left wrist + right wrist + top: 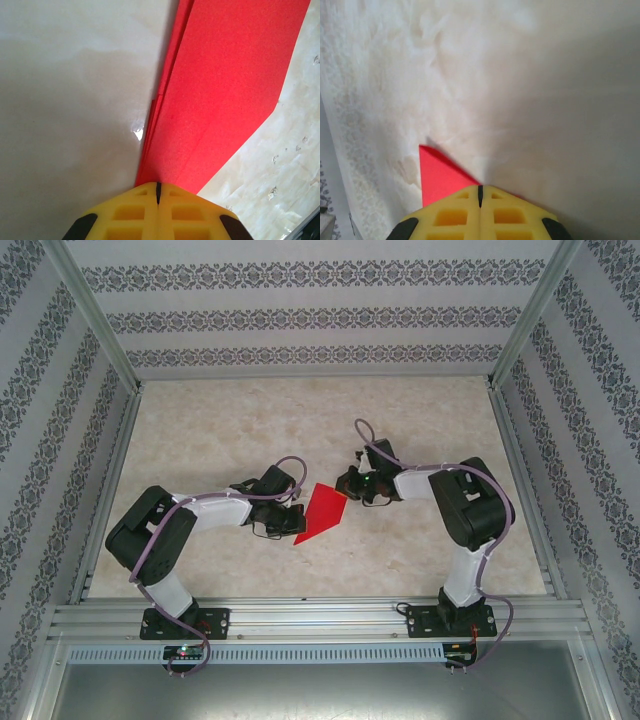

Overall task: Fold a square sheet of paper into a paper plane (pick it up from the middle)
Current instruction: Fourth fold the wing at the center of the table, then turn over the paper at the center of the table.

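Between the two grippers, near the middle of the table point(250, 430), lies the square sheet of paper point(322, 512), already folded into a narrower red shape of several layers. Its long axis runs on a diagonal, from a pointed end at the near left to a blunter end at the far right. The left gripper point(292, 520) sits at the left side of that shape, toward the pointed end. The right gripper point(352, 488) sits at the far right corner. Each arm therefore has one end of the axis, and neither is clearly the nearer: both tips are touching the sheet or right at its edge.

From the left wrist, the left gripper's yellow fingers point(142, 196) are pressed together with only a seam between them. The paper point(225, 85) fans out ahead of the tips, leaning to the right, with its stacked edges showing along its left side. From the right wrist, the right gripper's fingers point(505, 200) are likewise together. A small corner of the paper point(436, 172) pokes out ahead and to the left of the tips, while the rest runs beneath them. I cannot tell whether either pair has the paper nipped between the pads or is merely pressing on it from above.

In my judgement, the next crease or lift turns on that diagonal. A move along it should keep the two ends aligned, whereas a pull across it risks skewing the layers.
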